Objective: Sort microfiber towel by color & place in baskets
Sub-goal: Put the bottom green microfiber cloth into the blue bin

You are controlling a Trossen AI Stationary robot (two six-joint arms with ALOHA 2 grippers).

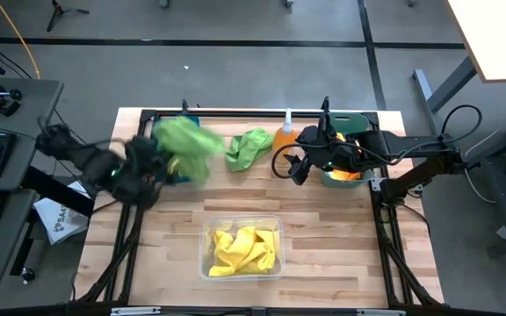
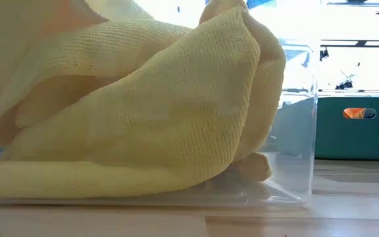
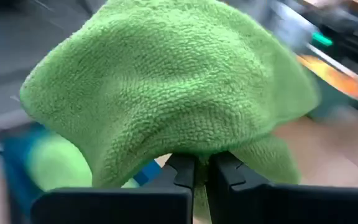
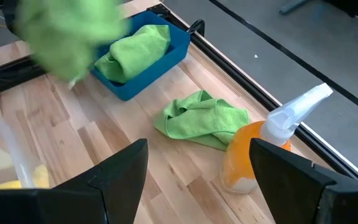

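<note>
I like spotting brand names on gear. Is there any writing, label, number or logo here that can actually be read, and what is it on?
"SAA...": only these first letters show on a white sheet lying on the floor left of the table; the rest is cut off and too small to read.
Spray bottle: no label visible.
Blue basket, teal basket, clear basket and towels: no text.

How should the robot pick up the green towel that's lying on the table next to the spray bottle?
Probably from straight above, pinching the raised fold at the middle of the crumpled green towel. It lies bunched in a low heap, so its folds stick up for a gripper to close on. Come down on the side away from the spray bottle, which stands close beside it.
</note>
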